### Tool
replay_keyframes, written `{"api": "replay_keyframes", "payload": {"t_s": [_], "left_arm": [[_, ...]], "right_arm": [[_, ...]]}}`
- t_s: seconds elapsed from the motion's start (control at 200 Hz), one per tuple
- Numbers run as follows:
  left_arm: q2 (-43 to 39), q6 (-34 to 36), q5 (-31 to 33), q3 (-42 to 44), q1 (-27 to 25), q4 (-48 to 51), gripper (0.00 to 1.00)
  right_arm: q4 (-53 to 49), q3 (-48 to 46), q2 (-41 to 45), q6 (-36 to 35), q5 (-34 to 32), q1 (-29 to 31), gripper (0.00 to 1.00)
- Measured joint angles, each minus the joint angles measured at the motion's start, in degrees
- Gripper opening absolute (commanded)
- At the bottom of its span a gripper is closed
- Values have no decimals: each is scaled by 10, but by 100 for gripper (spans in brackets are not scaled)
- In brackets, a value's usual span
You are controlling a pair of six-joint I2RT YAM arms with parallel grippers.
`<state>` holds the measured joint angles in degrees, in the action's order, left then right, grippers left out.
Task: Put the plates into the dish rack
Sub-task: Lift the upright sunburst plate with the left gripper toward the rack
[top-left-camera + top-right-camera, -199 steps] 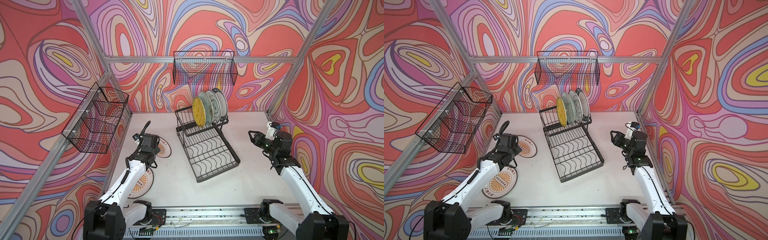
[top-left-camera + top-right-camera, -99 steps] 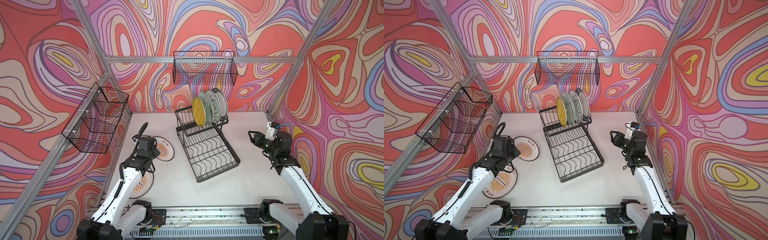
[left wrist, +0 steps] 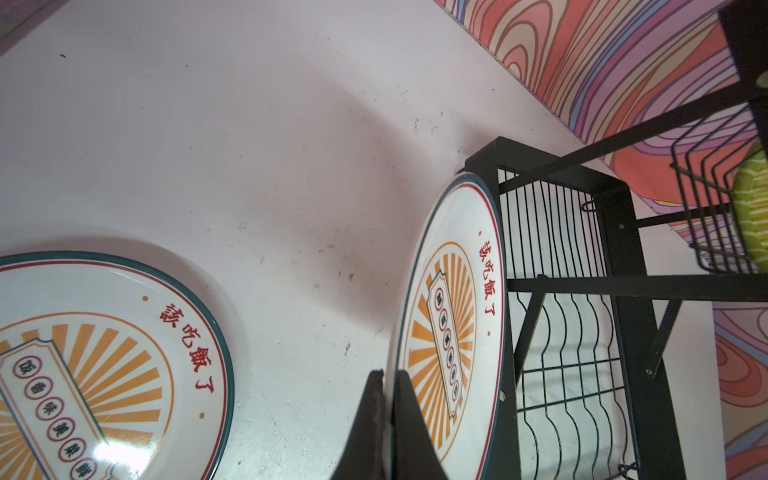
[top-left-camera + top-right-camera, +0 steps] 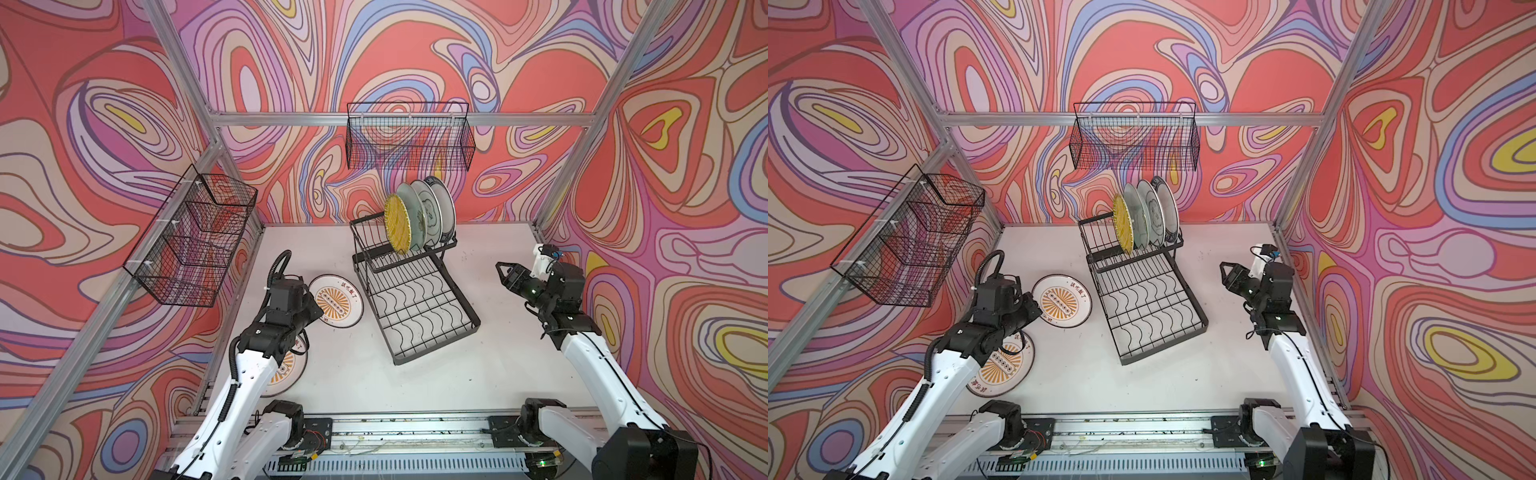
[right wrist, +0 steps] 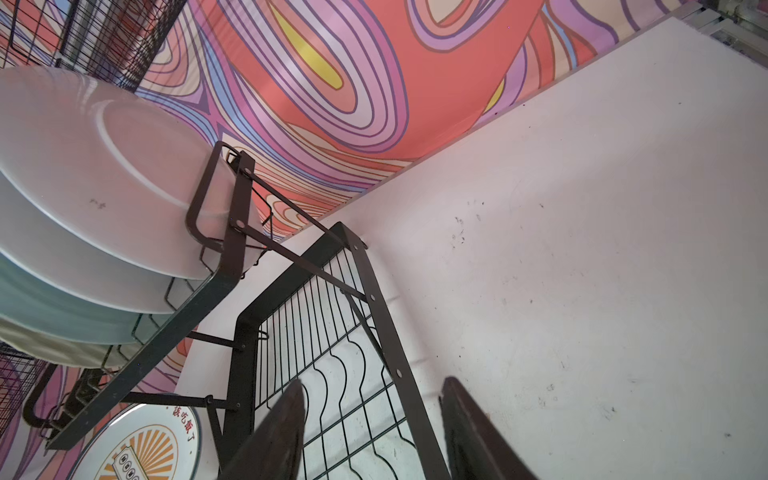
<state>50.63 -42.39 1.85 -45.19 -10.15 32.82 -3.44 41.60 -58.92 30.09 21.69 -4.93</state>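
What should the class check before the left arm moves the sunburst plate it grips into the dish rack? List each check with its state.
1. Grip: left gripper clamped on the rim of the held sunburst plate: ok.
2. Held plate clear of the dish rack frame: cannot tell; in the left wrist view they look very close.
3. Free slots in the rack beside the yellow plate: ok.
4. Helper arm: right gripper open, empty, away from the slots: ok.
5. Path: second sunburst plate lies flat on the table, aside from the rack: ok.

The left arm (image 4: 251,372) and right arm (image 4: 592,363) have white links, black joints, black cables.
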Motion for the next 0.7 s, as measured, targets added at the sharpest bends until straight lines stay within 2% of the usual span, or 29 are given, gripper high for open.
{"api": "replay_keyframes", "payload": {"t_s": [0.3, 0.701], "left_arm": [[-40, 0, -52, 3, 0, 16, 0], [-52, 5, -136, 15, 0, 21, 0]], "right_arm": [[0, 0, 0, 5, 3, 0, 54], [0, 0, 0, 9, 7, 0, 54]]}}
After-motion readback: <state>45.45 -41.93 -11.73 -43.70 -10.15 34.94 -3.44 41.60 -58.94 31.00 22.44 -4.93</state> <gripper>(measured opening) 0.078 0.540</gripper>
